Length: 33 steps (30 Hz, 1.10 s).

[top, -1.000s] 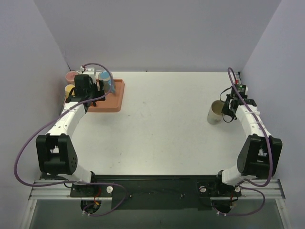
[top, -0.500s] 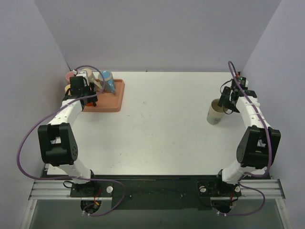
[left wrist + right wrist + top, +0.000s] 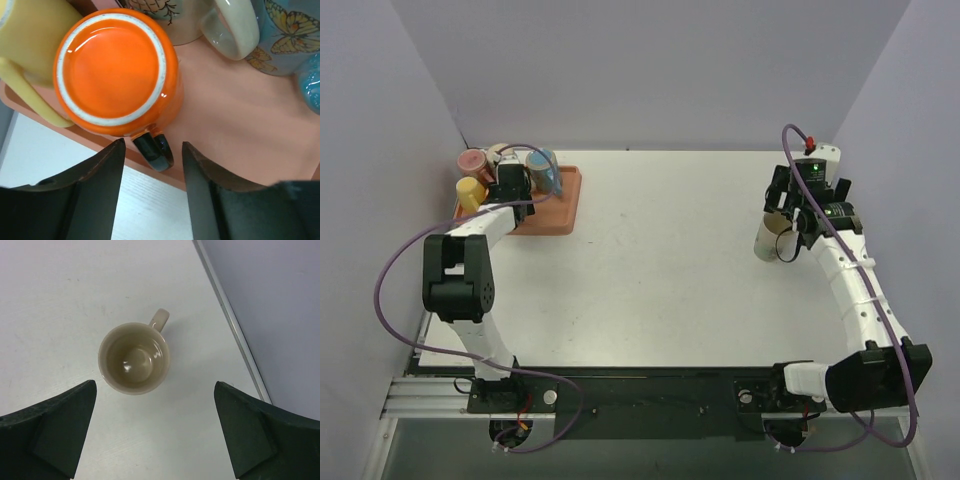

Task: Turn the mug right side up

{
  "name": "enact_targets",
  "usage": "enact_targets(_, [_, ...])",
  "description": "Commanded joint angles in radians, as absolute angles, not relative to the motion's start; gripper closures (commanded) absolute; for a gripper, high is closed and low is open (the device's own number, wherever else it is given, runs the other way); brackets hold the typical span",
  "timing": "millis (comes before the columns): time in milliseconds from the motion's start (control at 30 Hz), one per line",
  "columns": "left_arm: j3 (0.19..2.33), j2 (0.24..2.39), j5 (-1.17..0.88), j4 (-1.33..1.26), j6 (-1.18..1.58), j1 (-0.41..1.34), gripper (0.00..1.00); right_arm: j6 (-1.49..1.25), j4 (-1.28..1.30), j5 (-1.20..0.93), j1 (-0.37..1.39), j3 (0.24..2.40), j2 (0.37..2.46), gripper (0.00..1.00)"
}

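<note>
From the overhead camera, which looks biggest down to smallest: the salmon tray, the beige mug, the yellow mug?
1. salmon tray, clearly largest.
2. beige mug.
3. yellow mug.

No words, numbers or signs can be read in any view. The blue mug [image 3: 292, 35], at 2 o'clock in the left wrist view, shows painted butterflies — pictures, not letters. The cream mug [image 3: 172, 17], at 12 o'clock, has a small dark drawing — no letters on it.
</note>
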<state>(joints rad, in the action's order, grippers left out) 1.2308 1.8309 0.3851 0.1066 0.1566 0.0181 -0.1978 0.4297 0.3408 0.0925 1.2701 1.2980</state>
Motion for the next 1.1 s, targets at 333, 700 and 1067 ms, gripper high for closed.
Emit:
enact_targets(333, [1.396,1.973,0.48,0.103,0.204,0.028,0.67,-0.169,0.439,0.417,0.141,1.146,1.16,0.02])
enact_targets(700, [1.303,1.852,0.418,0.095,0.225,0.02,1.0,-0.153,0.439,0.396,0.201,1.118,1.115,0.02])
enact_targets(1067, [1.193,1.528,0.172,0.135,0.339,-0.029,1.0,0.038,0.192,0.394,0.552,1.034,1.086,0.01])
